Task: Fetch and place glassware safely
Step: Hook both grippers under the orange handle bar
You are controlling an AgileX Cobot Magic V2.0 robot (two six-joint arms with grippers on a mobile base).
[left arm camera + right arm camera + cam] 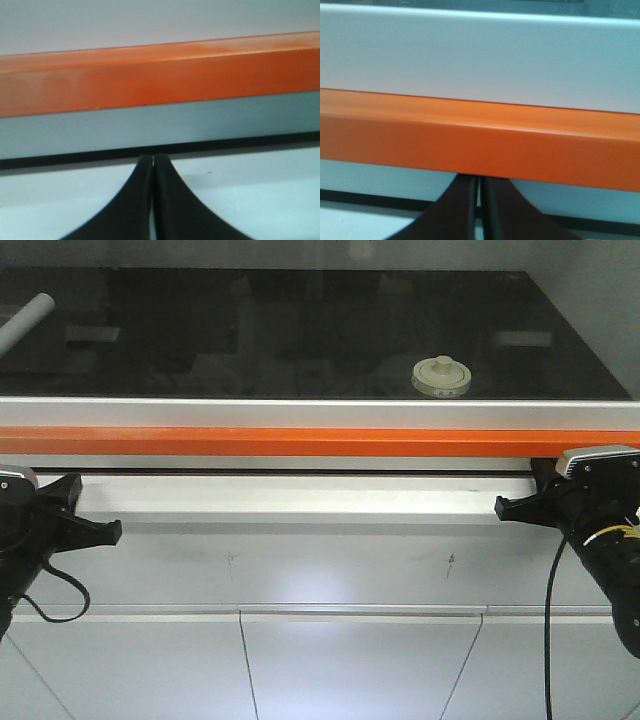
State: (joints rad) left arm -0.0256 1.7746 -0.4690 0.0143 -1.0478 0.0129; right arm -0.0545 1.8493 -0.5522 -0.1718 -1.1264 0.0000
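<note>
Low in front: left gripper, jaws pressed together, empty; right gripper, jaws all but touching, empty. Beyond: orange rail along the bench edge. Black worktop. Glass jar: squat, clear, cream-white round lid with central knob, upright near front edge, right of centre. White tube, far left.

Front view: high behind both arms, facing forward and down over the orange rail to the benchtop; wrist views: one just behind the left gripper, one just behind the right gripper, each looking forward past it, very near the same rail, shared by all three.
</note>
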